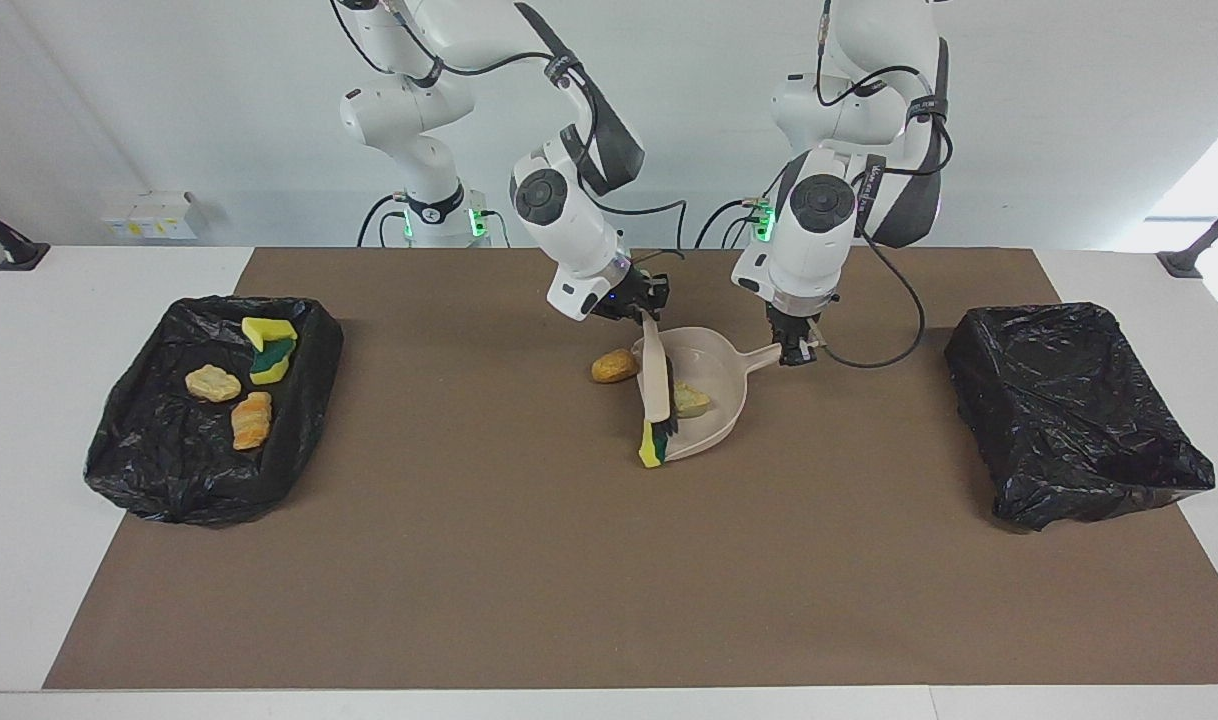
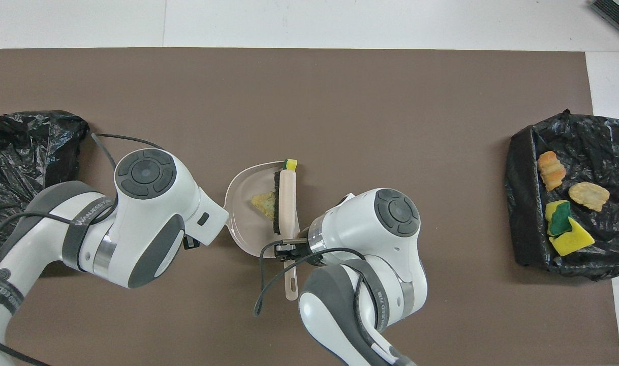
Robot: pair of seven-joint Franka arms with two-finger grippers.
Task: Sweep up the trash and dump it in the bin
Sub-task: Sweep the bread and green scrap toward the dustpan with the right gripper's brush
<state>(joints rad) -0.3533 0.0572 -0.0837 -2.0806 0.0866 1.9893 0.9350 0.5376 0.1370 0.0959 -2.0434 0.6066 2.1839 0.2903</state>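
Observation:
My right gripper [image 1: 647, 318] is shut on the handle of the beige brush [image 1: 656, 385], which leans across the mouth of the beige dustpan [image 1: 714, 385]. My left gripper [image 1: 797, 352] is shut on the dustpan's handle. A tan piece of trash [image 1: 691, 402] lies inside the pan against the bristles. A yellow-green sponge [image 1: 651, 447] sits at the pan's lip by the brush tip. An orange lump [image 1: 614, 366] rests on the mat beside the pan, toward the right arm's end. In the overhead view the brush [image 2: 287, 195], pan [image 2: 241, 213] and sponge [image 2: 289, 164] show, and the lump is hidden.
A black-lined bin [image 1: 169, 480] at the right arm's end of the table holds several scraps [image 1: 252, 420]. A second black-lined bin [image 1: 1069, 400] stands at the left arm's end. A brown mat [image 1: 569, 580] covers the table between them.

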